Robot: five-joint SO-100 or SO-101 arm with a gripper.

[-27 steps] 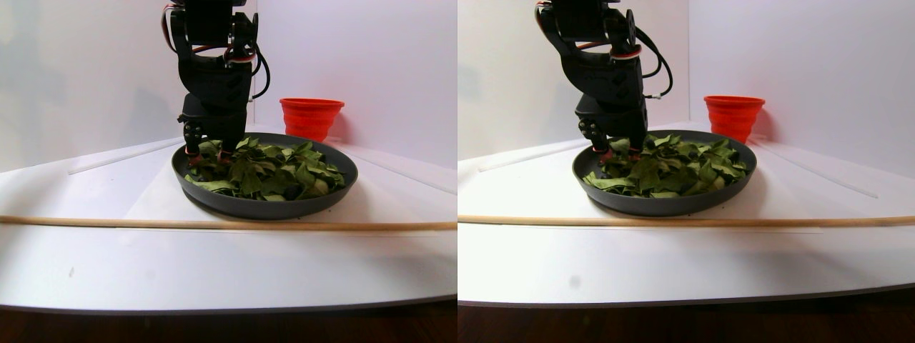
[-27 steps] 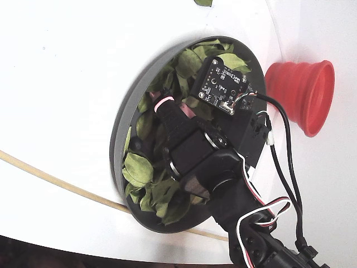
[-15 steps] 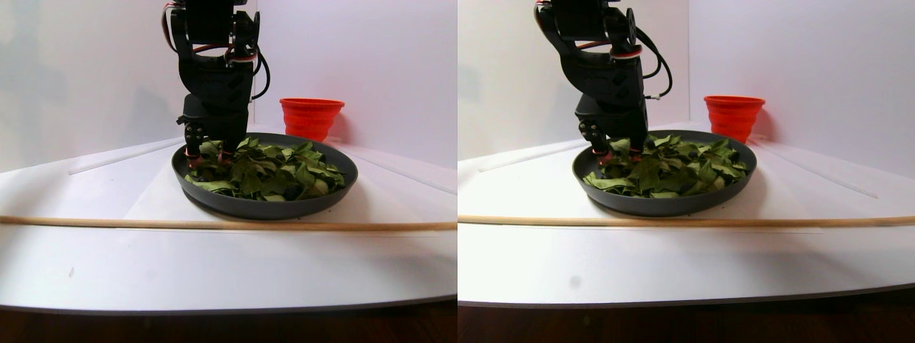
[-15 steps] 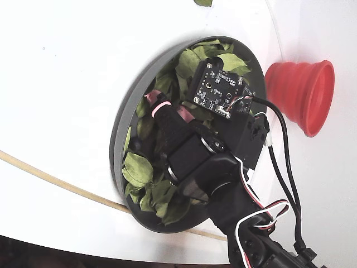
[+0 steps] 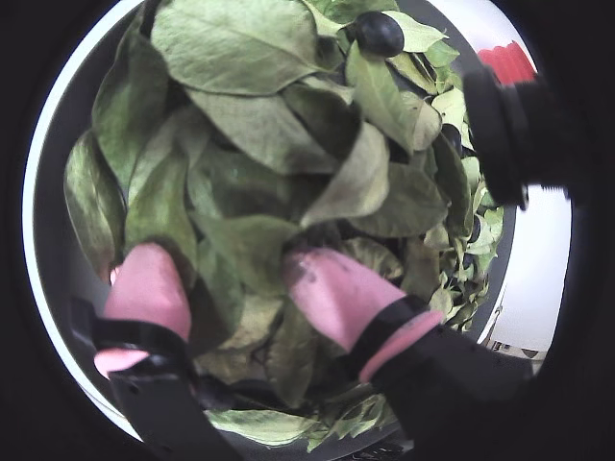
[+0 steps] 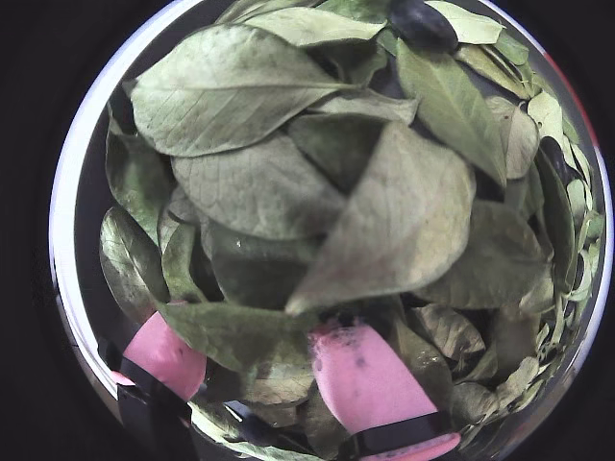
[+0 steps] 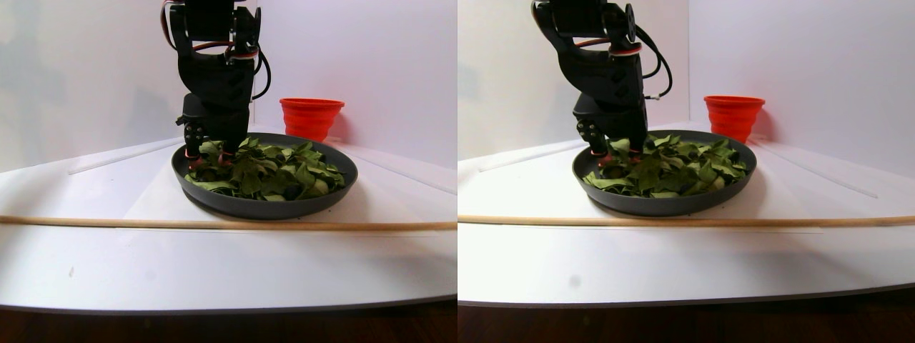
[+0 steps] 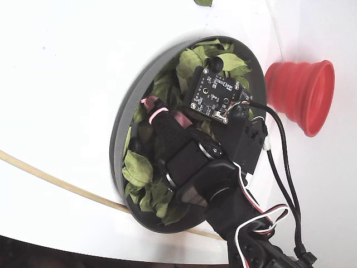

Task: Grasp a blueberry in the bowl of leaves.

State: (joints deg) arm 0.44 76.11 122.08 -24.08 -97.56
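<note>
The dark-grey bowl (image 8: 120, 120) is heaped with green leaves (image 5: 259, 125). My gripper (image 5: 226, 264) is open, its two pink fingertips (image 6: 365, 379) pushed down among the leaves near the bowl's rim, with only leaves showing between them. One dark blueberry (image 5: 377, 34) lies on top of the leaves at the far side, well away from the fingers; it also shows in the other wrist view (image 6: 423, 24) and in the fixed view (image 8: 216, 64). The stereo pair view shows the gripper (image 7: 207, 157) at the bowl's left side (image 7: 264, 207). The gripper also shows in the fixed view (image 8: 164, 110).
A red ribbed cup (image 8: 301, 95) stands just beyond the bowl, also in the stereo pair view (image 7: 311, 114). A thin wooden stick (image 7: 214, 224) lies across the white table in front of the bowl. A stray leaf (image 8: 203, 3) lies outside the bowl.
</note>
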